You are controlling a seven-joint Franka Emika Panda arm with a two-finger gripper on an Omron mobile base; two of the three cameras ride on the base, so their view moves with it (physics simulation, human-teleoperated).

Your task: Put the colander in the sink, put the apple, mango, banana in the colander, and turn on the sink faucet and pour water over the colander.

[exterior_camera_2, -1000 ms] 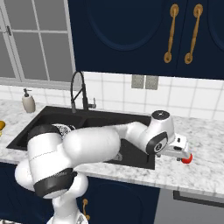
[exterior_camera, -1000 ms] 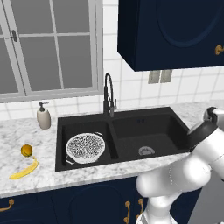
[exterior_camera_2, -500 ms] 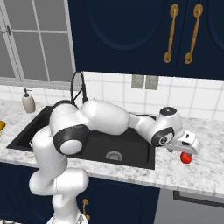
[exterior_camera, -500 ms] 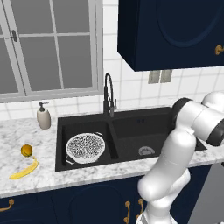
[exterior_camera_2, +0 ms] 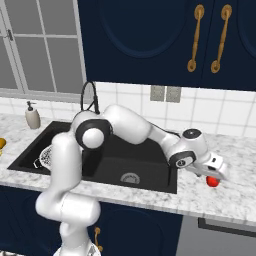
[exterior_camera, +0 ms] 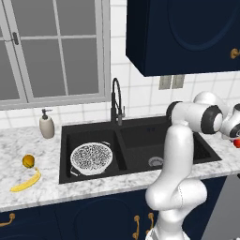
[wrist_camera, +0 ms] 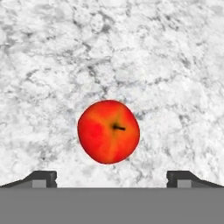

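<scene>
The red apple (wrist_camera: 109, 131) lies on the marble counter right of the sink (exterior_camera_2: 150, 172). My gripper (wrist_camera: 112, 179) hovers just above it, open, with the fingertips (wrist_camera: 41, 178) spread wide on either side and nothing held. From the right base view the gripper (exterior_camera_2: 213, 174) sits directly over the apple (exterior_camera_2: 213, 182). The white dotted colander (exterior_camera: 91, 158) rests in the left basin of the black sink (exterior_camera: 197, 147), in front and to the left of the black gooseneck faucet (exterior_camera: 115, 101). The mango (exterior_camera: 29, 161) and banana (exterior_camera: 26, 182) lie on the counter left of the sink.
A white soap pump bottle (exterior_camera: 46, 125) stands at the back left of the sink. Dark blue cabinets (exterior_camera: 187, 33) hang above the counter, and a window (exterior_camera: 51, 47) is behind the left side. The counter's front edge runs close to the apple.
The arm has raised its elbow, while the hand, already near the apple, has moved only a little. The apple, colander, mango and banana have stayed where they were.
</scene>
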